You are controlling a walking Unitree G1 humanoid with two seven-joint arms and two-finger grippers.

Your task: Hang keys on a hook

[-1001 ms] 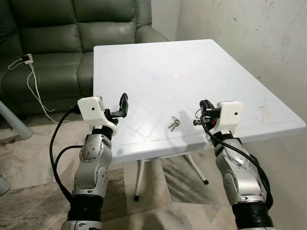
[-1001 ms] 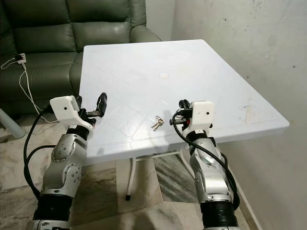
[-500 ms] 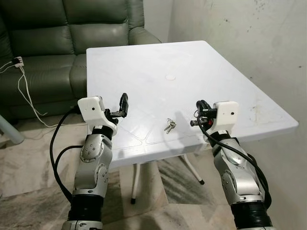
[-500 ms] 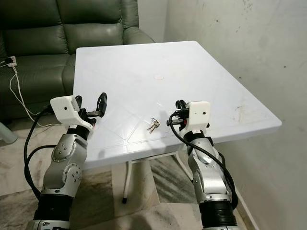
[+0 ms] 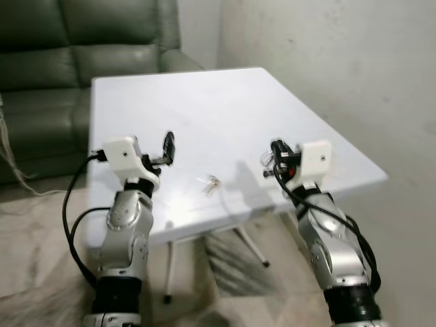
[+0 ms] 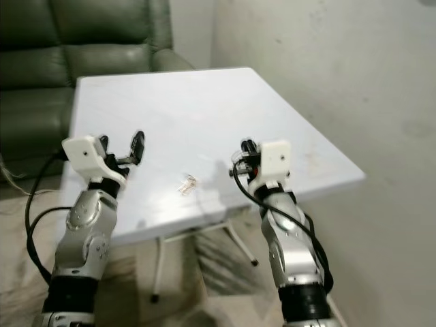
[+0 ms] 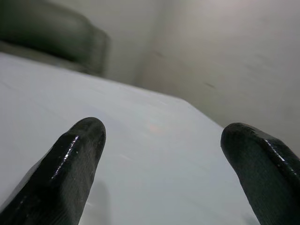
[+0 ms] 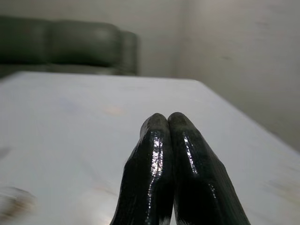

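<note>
A: Item one, the keys (image 5: 209, 182). Small blurred bunch lying flat on the white tabletop (image 5: 204, 109), near its front edge, between our two arms and apart from both.

B: Item two, our hands. Left hand (image 5: 165, 151) hovers over the near left part of the tabletop, fingers spread wide, empty. Right hand (image 5: 275, 158) hovers near the front right, fingers closed on a thin metal ring; the right wrist view shows the two black tips touching.

A: Step in hand, as we judge it: carry the held ring away as we turn to the right. Neither hand is at the keys on the table.

B: How to do it well. We would keep the right fingers closed on the ring and move smoothly, since a hanging ring will likely swing from a sudden turn. The already spread left hand can stay clear.

A: Item three, surroundings. A faint round mark (image 5: 216, 120) farther along the tabletop. Beyond the far left edge, a dark green sofa (image 5: 75, 68). To the right and far side, a bare grey wall (image 5: 327, 61).

B: Obstructions: nothing lies between either hand and the keys. We can make out no hook, so it must be found before hanging.
</note>
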